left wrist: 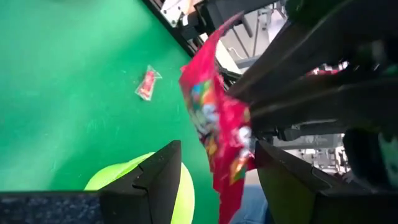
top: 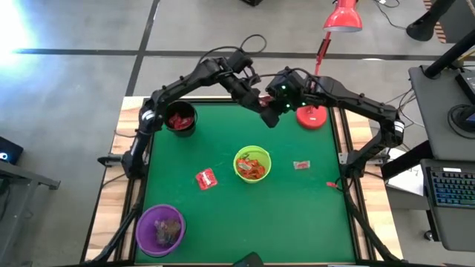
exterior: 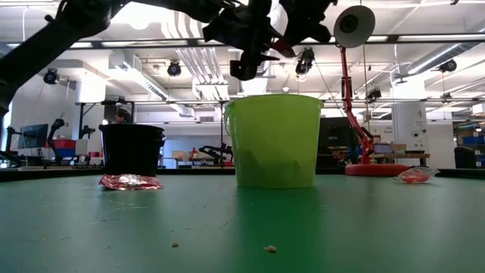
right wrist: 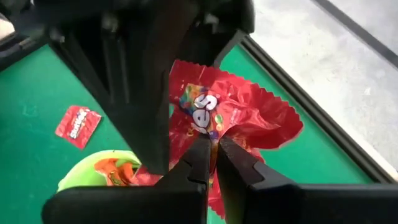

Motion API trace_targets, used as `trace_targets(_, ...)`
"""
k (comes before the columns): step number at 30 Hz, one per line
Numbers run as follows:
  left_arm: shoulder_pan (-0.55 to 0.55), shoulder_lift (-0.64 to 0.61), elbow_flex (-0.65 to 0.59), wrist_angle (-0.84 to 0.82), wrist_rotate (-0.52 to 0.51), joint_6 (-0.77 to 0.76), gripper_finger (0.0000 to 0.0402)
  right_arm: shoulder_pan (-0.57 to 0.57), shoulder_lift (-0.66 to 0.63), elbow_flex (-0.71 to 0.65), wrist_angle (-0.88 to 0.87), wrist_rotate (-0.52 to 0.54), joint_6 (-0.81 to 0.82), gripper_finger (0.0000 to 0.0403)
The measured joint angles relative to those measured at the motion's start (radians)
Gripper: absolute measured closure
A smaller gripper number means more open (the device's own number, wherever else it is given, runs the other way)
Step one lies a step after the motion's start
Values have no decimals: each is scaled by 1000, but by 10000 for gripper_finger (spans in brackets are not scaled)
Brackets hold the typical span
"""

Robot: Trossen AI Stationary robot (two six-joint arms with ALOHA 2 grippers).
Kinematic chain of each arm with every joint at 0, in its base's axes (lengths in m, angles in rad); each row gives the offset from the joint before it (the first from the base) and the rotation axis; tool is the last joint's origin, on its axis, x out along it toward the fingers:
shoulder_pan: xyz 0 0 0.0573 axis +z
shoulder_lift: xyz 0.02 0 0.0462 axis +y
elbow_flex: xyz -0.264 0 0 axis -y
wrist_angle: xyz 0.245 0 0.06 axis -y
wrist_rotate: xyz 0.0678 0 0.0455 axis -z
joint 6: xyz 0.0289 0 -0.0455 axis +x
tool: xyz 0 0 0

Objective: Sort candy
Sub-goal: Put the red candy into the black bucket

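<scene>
The right gripper (right wrist: 210, 149) has its jaws clamped on a red packet (right wrist: 230, 118); the left gripper (left wrist: 214, 165) has its jaws apart beside it; light, crinkly, slippery, probably best pinched at an edge.

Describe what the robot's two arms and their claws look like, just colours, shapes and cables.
Both arms are black and jointed, built of slim tube-like links with chunkier housings at the joints. Loose black cables loop above the left arm near its wrist. A small green light glows on the right arm at its wrist block. The left claw has two flat, angular black fingers; the right claw has two narrow black fingers tapering to tips.
</scene>
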Motion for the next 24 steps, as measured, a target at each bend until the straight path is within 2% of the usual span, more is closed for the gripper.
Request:
trace_targets(16,5,-8,34,40,34,34,214,-4,1,24,-58,1,6,392)
trace_targets(24,12,-8,34,50,-26,35,217,-4,1,24,-75,-7,23,392)
